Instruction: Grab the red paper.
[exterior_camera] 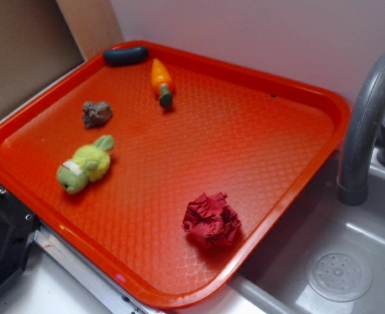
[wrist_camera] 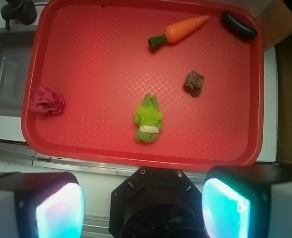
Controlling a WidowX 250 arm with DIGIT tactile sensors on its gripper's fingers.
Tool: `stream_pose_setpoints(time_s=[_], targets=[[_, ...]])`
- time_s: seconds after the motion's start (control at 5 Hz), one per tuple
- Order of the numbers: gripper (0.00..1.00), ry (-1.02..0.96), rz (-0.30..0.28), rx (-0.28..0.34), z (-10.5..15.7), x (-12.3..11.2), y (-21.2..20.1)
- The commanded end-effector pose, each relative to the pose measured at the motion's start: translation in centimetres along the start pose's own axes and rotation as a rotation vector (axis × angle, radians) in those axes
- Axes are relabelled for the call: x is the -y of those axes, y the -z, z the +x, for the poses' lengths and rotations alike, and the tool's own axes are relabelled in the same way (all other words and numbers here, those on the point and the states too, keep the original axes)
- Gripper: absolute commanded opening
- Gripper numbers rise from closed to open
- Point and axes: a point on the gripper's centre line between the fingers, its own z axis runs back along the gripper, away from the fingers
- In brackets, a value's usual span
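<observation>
The red paper (exterior_camera: pixel 211 220) is a crumpled crimson ball lying on the orange-red tray (exterior_camera: pixel 179 297) near the front right corner, close to the sink. In the wrist view the red paper (wrist_camera: pixel 46 99) sits at the tray's left edge (wrist_camera: pixel 29 99). My gripper (wrist_camera: pixel 143 208) is high above the black robot base, short of the tray's near rim. Its two cyan-lit fingers (wrist_camera: pixel 61 210) stand wide apart and hold nothing. The gripper does not show in the exterior view.
On the tray lie a green plush toy (exterior_camera: pixel 84 167) (wrist_camera: pixel 148 119), a brown-grey lump (exterior_camera: pixel 96 113) (wrist_camera: pixel 194 83), a toy carrot (exterior_camera: pixel 161 80) (wrist_camera: pixel 180 29) and a black oblong piece (exterior_camera: pixel 125 55) (wrist_camera: pixel 239 26). A grey faucet (exterior_camera: pixel 365 124) and sink (exterior_camera: pixel 339 275) adjoin the paper's side.
</observation>
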Motion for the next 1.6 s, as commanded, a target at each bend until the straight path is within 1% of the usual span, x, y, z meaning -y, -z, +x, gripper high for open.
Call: stream_pose_setpoints(time_s=[0.0,0.2,0.4,0.6,0.8,1.0,1.2,1.4], targets=[[1.0,0.0,0.0,0.0,0.0,0.0,0.0],[1.0,0.09,-0.019,0.054,0.7,0.4,1.4],[1.0,0.231,-0.038,0.114,2.1,1.0,3.5],[1.0,0.476,-0.142,0.225,6.4,1.0,8.1],[1.0,0.716,-0.232,0.276,7.7,3.2,10.3],[1.0,0.894,-0.282,0.327,8.1,5.8,11.9],[1.0,1.003,-0.326,0.323,6.7,8.8,12.6],[1.0,1.101,-0.353,0.303,5.3,11.9,14.0]])
